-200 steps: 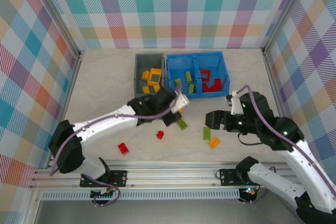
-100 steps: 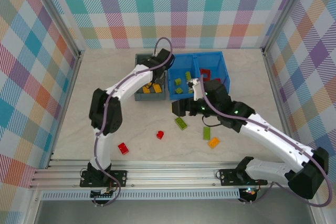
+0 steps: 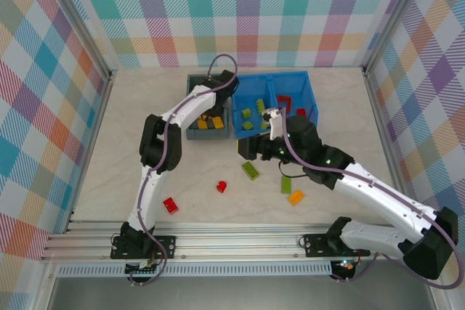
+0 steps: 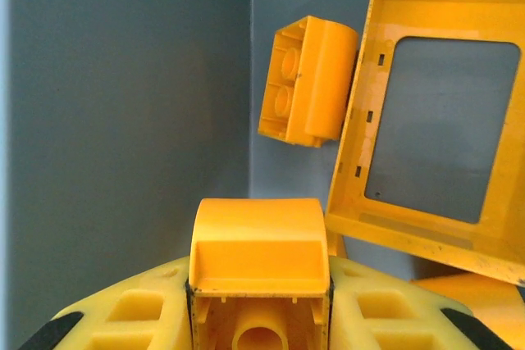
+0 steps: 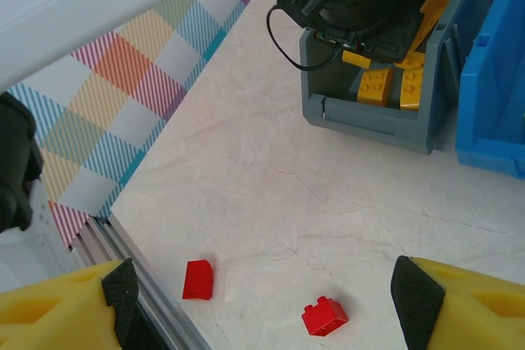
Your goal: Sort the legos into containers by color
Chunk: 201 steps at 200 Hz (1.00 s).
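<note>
While left gripper (image 4: pixel 259 305) pinches yellow curved brick (image 4: pixel 256 239) inside dark grey bin (image 4: pixel 123 104), I see right gripper (image 5: pixel 262 297) spread wide, empty, above table (image 5: pixel 271 186) near small red brick (image 5: pixel 325 316)

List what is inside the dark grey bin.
Only yellow bricks: a hollow frame, a small brick, more beside them. The left fingers reach in, gripping a curved yellow brick. From above, the left arm covers the far end of the grey bin.
</note>
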Available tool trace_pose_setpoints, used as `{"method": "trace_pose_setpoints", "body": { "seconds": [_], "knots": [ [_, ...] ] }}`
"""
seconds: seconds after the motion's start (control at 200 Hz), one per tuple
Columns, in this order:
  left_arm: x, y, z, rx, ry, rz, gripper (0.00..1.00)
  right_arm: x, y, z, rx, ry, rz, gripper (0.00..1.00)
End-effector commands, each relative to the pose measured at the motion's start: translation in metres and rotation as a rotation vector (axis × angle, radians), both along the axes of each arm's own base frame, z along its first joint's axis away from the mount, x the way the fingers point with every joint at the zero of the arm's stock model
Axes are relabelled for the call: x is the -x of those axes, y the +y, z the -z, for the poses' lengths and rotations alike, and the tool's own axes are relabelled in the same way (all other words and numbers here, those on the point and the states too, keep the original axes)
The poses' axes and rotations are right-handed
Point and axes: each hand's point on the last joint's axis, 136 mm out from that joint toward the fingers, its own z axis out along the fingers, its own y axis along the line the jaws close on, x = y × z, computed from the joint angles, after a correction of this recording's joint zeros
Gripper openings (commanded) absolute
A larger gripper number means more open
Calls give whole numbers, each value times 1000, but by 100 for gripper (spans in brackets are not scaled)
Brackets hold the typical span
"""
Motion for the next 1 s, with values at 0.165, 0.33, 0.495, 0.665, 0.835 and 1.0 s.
{"method": "trace_pose_setpoints", "body": {
  "seconds": [0.165,0.33,0.495,0.665,0.835,1.0],
  "knots": [
    [0,8,-6,-37,-2,-17,53,12,-10,7,10,45,7,83],
    [5,-2,-43,16,-76,3,54,15,-20,5,29,37,27,84],
    [23,-11,-99,89,-171,17,54,17,-19,22,112,81,18,81],
    [82,1,-153,242,-263,-10,57,33,13,66,327,142,-14,79],
    [173,20,-154,445,-245,19,58,49,41,130,436,394,156,71],
    [257,21,-141,736,-207,162,61,56,57,181,491,631,324,72]
  ]
}}
